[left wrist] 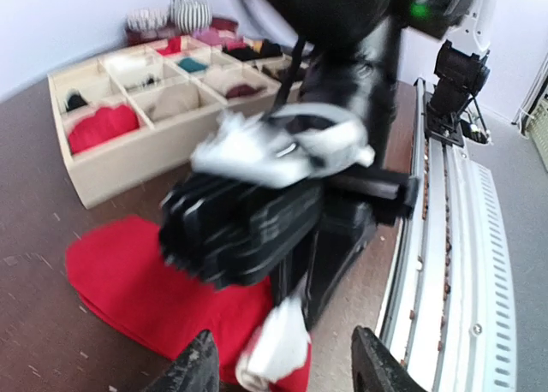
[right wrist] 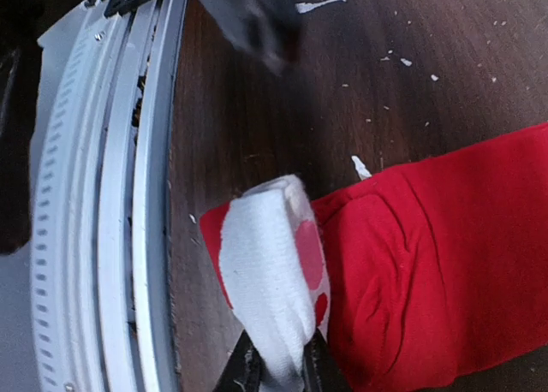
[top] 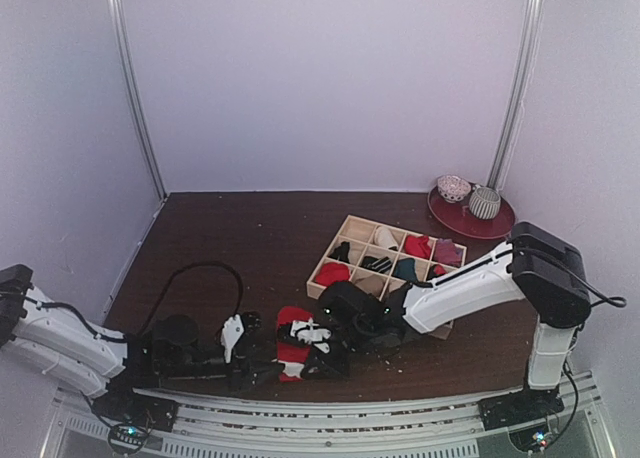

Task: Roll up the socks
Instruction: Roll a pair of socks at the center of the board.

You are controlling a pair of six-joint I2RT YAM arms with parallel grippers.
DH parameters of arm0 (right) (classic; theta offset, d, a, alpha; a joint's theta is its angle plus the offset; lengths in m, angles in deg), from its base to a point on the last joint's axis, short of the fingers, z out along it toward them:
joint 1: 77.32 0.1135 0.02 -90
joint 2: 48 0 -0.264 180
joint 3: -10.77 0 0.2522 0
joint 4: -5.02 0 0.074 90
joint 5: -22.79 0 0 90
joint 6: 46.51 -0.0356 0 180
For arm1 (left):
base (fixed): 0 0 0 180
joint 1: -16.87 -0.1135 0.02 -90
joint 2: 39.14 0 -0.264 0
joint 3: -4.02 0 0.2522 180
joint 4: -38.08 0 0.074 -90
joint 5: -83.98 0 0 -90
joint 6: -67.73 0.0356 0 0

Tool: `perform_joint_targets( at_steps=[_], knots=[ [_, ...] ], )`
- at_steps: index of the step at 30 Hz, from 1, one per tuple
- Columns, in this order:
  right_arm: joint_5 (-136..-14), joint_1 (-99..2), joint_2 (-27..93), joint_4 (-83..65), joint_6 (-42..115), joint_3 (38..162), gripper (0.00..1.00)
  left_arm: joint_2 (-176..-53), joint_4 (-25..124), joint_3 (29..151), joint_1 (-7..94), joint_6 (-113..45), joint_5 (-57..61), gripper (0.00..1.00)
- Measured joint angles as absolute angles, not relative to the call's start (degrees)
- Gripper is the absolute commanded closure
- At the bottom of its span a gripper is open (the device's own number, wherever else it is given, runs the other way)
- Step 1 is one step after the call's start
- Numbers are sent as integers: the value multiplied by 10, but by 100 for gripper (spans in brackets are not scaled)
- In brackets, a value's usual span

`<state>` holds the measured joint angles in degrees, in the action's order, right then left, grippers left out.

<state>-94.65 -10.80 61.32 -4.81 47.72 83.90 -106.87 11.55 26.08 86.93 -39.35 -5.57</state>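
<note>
While the red sock (right wrist: 428, 264) lies flat at the near edge of the bench (top: 230, 238), its white cuff (right wrist: 265, 272) bunched up, the right fingers (right wrist: 244, 371) pinch that cuff; the left fingers (left wrist: 199, 366) stand spread close by.

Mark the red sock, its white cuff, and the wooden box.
red sock (right wrist: 428, 264): right wrist view, red body.
white cuff (right wrist: 265, 272): right wrist view, its middle.
wooden box (left wrist: 128, 169): left wrist view, front wall.

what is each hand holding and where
The right hand pinches the red sock by its white cuff; the left hand is open, holding nothing.
</note>
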Motion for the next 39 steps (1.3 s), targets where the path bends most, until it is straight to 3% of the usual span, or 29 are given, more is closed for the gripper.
perform_joint_targets(
  at_steps=[4,16,23,28,31,39],
  knots=[
    [-1025,-130,651,-82,427,887,90,-1060,109,259,876,-332,-77,48],
    [-1105,-157,682,-141,390,927,90,-1233,35,261,881,-277,-59,49],
    [-1114,-158,683,-145,390,927,89,-1273,16,278,881,-266,-53,75],
    [-1119,-160,683,-147,388,926,79,-1313,-6,288,881,-275,-41,99],
    [-1120,-161,675,-147,383,919,68,-1326,-25,288,881,-290,-36,100],
    [-1045,-160,554,-73,380,801,65,-1311,-11,280,873,-391,-34,100]
  ],
)
